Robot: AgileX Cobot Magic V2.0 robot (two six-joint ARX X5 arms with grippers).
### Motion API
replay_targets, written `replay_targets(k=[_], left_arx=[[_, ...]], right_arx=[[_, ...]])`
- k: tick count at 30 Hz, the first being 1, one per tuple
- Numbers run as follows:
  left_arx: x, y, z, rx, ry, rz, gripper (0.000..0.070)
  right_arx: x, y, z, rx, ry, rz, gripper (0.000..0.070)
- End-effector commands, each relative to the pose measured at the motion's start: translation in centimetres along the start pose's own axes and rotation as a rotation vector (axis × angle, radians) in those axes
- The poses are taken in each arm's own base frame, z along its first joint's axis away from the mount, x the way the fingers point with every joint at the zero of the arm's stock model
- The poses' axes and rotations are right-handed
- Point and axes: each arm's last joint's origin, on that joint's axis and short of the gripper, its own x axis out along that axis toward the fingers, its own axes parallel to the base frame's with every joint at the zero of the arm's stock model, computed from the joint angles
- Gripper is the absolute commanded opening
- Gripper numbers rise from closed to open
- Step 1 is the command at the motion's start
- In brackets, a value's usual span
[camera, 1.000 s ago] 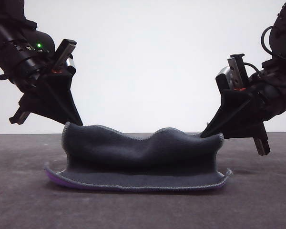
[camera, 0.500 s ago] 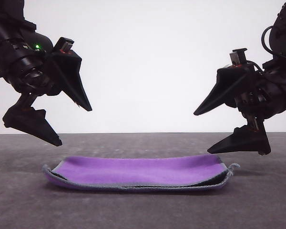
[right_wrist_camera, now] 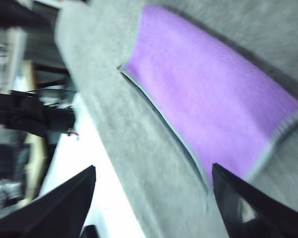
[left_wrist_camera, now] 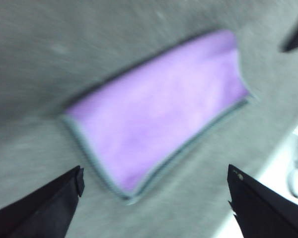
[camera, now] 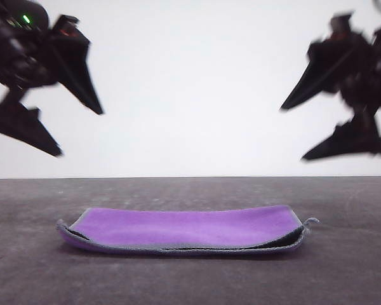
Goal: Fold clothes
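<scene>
The cloth [camera: 184,227] shows bright purple with grey stitched edging, on a dark grey table [camera: 343,267].

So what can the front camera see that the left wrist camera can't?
The front view alone shows both arms from the side: the left end effector and right end effector raised above the cloth, both open, with a white wall behind. It also shows the cloth's two folded layers at the near edge. The left wrist view alone looks down on the purple face as a whole rectangle. Both show the purple cloth with grey edging lying flat on the grey table.
</scene>
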Motion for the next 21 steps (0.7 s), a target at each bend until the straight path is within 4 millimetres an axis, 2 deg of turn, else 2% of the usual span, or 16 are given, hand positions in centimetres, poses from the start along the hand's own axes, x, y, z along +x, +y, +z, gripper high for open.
replay_targets(k=[1, 7, 11, 14, 21], left_arx=[[-1.2, 0.0, 0.3, -0.018, -0.038, 0.051, 0.0573], [-5.1, 0.7, -0.7, -0.06, -0.155, 0.116, 0.0573], [-6.3, 2.1, -1.3, -0.118, -0.177, 0.143, 0.0573], [-6.8, 2.7, -1.6, -0.147, -0.187, 0.155, 0.0573], [-7.2, 3.3, -1.7, -0.165, -0.201, 0.166, 0.0573]], right_arx=[[-1.3, 1.9, 0.0, -0.045, -0.03, -0.051, 0.0471], [-4.7, 7.1, -2.4, -0.057, -0.103, -0.37, 0.0471], [-5.5, 8.3, -4.4, -0.019, -0.136, -0.425, 0.0472], [-4.7, 7.1, -5.5, 0.036, -0.143, -0.421, 0.0486], [-1.0, 1.7, -6.8, 0.15, -0.217, -0.298, 0.0487]])
